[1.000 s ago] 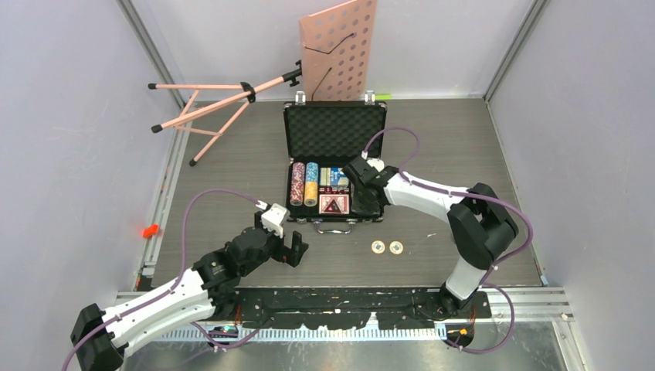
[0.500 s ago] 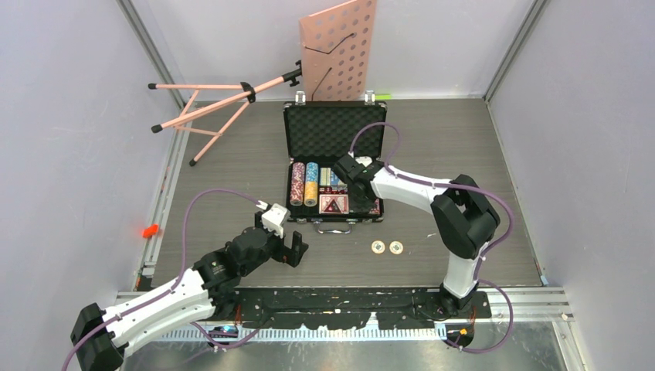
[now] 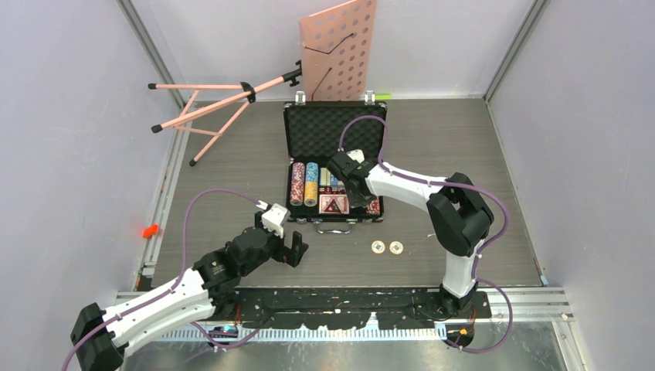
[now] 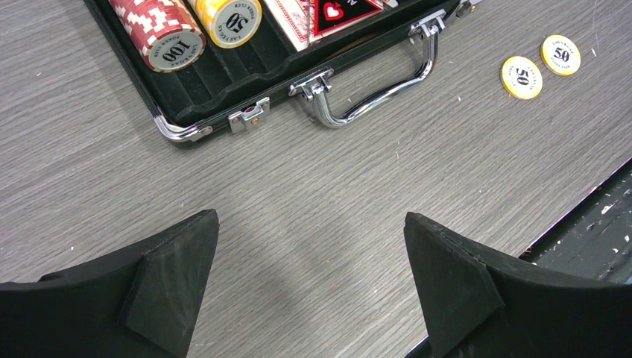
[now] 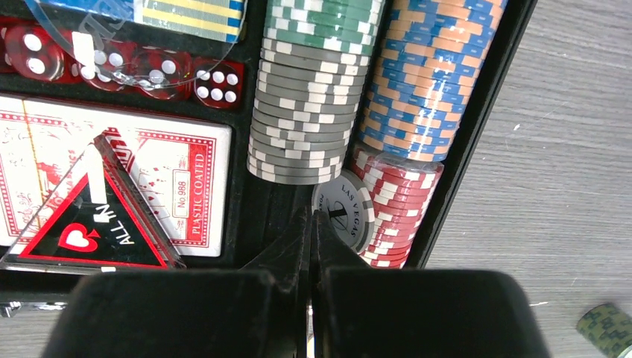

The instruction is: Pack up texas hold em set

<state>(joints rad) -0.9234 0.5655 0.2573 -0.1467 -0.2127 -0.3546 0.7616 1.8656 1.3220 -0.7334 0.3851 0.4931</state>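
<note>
The black briefcase (image 3: 334,131) lies open in the middle of the desk (image 3: 232,178). Its lid is flat at the back, so things can go in from above. Rows of poker chips (image 5: 313,97) lie on their sides in grooves so they cannot roll, with red dice (image 5: 216,83) and a card deck (image 5: 186,186) beside them. The right pincer (image 5: 310,224) is over the chips, pressed shut with nothing in it; I think it is there to poke them straight. The left pincer (image 4: 310,220) is wide open and empty, low over the desk near the handle (image 4: 373,89). Two yellow chips (image 4: 522,77) lie outside the case, so packing is not done.
</note>
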